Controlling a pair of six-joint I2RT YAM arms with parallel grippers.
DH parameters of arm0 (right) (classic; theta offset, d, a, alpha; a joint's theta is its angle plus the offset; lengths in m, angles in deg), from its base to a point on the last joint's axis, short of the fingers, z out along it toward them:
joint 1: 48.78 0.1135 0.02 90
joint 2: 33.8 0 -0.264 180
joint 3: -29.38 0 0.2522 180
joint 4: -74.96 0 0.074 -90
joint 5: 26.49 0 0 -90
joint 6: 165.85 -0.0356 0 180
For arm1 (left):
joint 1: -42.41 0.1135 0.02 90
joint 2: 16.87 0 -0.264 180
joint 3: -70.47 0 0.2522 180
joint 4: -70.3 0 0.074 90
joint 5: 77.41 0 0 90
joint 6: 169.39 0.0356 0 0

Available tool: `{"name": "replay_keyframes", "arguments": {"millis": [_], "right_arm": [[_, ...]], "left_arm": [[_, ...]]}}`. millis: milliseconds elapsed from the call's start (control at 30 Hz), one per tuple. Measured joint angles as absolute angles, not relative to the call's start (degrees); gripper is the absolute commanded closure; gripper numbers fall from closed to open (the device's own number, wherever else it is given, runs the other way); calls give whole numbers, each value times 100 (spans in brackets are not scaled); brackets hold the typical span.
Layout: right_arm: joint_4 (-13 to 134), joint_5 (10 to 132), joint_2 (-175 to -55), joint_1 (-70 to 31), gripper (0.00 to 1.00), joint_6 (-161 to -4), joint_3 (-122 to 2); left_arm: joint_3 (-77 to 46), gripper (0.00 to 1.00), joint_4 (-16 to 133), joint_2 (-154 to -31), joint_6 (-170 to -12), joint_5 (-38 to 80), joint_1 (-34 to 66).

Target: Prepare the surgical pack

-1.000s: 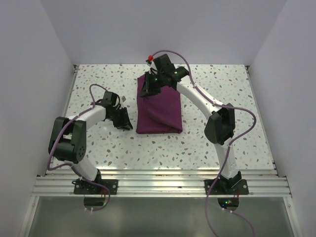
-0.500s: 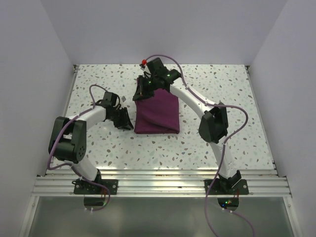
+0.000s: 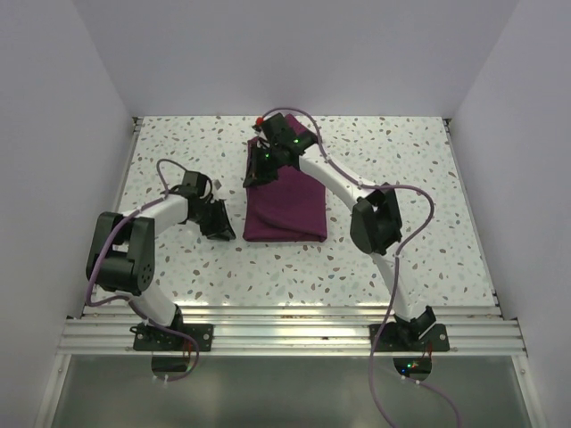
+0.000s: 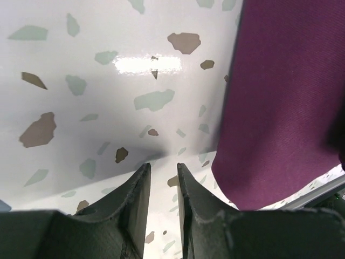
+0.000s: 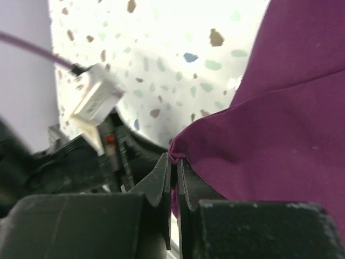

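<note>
Resting at nine o'clock of the cloth [image 3: 285,205], the left gripper [image 4: 163,178] shows a narrow gap and holds nothing. At ten o'clock the right gripper [image 5: 173,164] pinches the cloth's far corner — carry it low and steady, keeping the fold's edges aligned.

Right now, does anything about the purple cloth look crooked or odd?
Only its far left corner: the right tool pinches the purple cloth there, bunching the edge. The rest lies folded flat, nothing spilled.
</note>
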State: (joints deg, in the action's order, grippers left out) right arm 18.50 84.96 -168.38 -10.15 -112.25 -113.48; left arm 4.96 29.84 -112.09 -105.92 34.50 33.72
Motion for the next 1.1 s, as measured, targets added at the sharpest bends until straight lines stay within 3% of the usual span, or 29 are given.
{"name": "replay_keyframes", "arguments": {"millis": [333,367,633,900,1100], "right_arm": [[1854,8265,-17426,-1000,97,-11234,-11624],[1841,8245,-17441,-993,88,-11234,-11624],[1699,8238,-17443,-980,46,-11173,-11674],[1139,8140,-17347,-1100,40,-10806,-12030],[853,8160,-16910,-1559,45,-10482,-11576]], "left_arm": [[409,64,2818,-11091,-10550,3395,3510],[378,62,2800,-11091,-10533,3395,3527],[-31,44,2706,-11091,-10469,3489,3790],[-210,36,2833,-11091,-10496,4090,4279],[-350,36,3143,-11107,-10662,4632,4417]]}}
